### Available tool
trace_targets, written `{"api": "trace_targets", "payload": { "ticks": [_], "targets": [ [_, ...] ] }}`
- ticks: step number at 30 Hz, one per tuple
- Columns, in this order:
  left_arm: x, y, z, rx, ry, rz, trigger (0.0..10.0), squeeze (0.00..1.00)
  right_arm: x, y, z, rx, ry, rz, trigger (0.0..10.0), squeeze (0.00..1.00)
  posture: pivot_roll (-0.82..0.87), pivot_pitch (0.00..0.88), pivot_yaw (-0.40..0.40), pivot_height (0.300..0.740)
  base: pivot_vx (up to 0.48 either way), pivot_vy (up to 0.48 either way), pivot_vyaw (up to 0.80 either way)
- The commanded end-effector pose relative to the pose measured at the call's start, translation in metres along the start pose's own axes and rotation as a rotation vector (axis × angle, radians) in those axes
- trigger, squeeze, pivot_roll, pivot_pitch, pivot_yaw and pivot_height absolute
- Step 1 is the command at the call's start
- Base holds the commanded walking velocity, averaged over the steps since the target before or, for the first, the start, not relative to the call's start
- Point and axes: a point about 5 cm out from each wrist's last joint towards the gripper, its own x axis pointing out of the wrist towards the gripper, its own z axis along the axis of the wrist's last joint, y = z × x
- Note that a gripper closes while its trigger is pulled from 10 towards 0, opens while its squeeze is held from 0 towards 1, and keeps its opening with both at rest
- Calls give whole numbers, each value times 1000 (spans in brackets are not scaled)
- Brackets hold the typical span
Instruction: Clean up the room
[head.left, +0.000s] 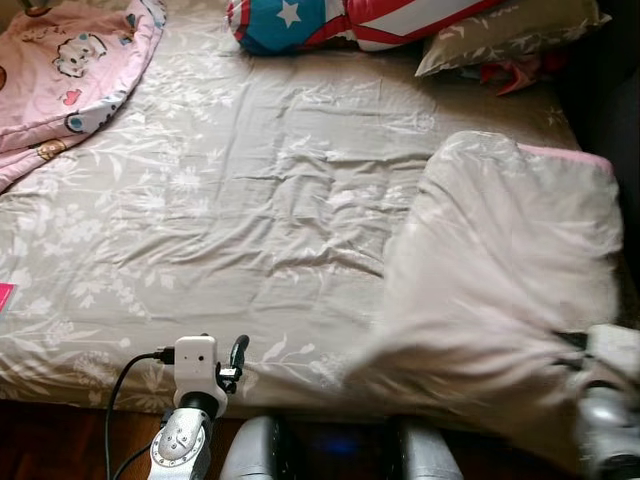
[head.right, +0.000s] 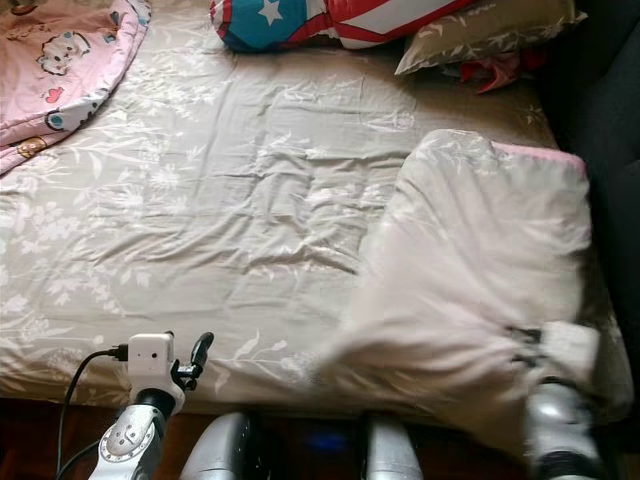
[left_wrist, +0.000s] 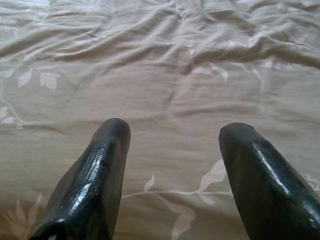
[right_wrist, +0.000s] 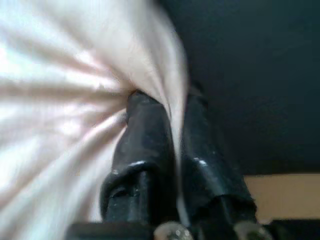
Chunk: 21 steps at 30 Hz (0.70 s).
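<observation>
Bed-making, early stage: right gripper (right_wrist: 167, 107) clamped on blanket (head.left: 510, 260) at 4 o'clock; left gripper (left_wrist: 172, 150) open, empty; sheet (head.left: 250, 190) uncovered.

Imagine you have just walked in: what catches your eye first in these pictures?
First, the pale blanket bunched on the right side of the bed, its near corner pinched in the right tool. Next, the star-and-stripe cushion at the head of the bed and the pink cartoon quilt at the far left. The left tool hovers open over the sheet.
</observation>
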Motion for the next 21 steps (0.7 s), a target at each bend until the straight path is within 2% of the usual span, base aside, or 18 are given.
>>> {"api": "trace_targets", "payload": {
  "ticks": [1, 2, 3, 5, 6, 7, 11, 14, 15, 18, 19, 21],
  "targets": [
    [-6, 3, -11, 9, 40, 5, 10000, 0, 6, -35, 9, -6, -34, -144, 0, 0, -145, 257, 12, 658, 0, 0, 0],
    [-6, 3, -11, 9, 40, 5, 10000, 0, 6, -35, 9, -6, -34, -144, 0, 0, -145, 257, 12, 658, 0, 0, 0],
    [-6, 4, -11, 11, 42, 5, 10000, 0, 7, -44, 7, -23, -17, -173, 0, 0, -145, 257, 14, 658, 0, 0, 0],
    [-6, 5, -11, 13, 44, 4, 10000, 0, 7, -48, 5, -29, 6, -186, 0, 0, -146, 256, 16, 658, 0, 0, 0],
    [-6, 5, -12, 14, 45, 3, 10000, 0, 7, -48, 4, -24, 13, -188, 3373, 0, -145, 255, 17, 658, 0, 0, 0],
    [-6, 5, -12, 17, 47, 2, 10000, 0, 7, -50, 3, -35, 17, -194, 10000, 0, -144, 253, 19, 658, 0, 0, 0],
    [-6, 6, -13, 21, 48, 0, 10000, 0, 8, -65, 5, -27, 11, -265, 10000, 0, -135, 248, 29, 658, 0, 0, 0],
    [-7, 5, -13, 22, 49, -3, 10000, 0, 9, -70, 8, -23, 5, -282, 10000, 0, -138, 245, 32, 658, 0, 0, 0],
    [-7, 4, -14, 22, 51, -5, 10000, 0, 11, -81, 16, -36, -20, -320, 10000, 0, -139, 243, 33, 658, 0, 0, 0],
    [-7, 4, -15, 22, 52, -8, 10000, 0, 13, -97, 27, -43, -50, -374, 10000, 0, -143, 241, 34, 658, 0, 0, 0],
    [-6, 3, -15, 22, 52, -11, 10000, 0, 14, -109, 36, -48, -67, -410, 10000, 0, -143, 240, 35, 658, 0, 0, 0],
    [-6, 3, -15, 22, 52, -13, 10000, 0, 15, -117, 42, -56, -76, -429, 10000, 0, -143, 240, 36, 658, 0, 0, 0]
  ]
}}
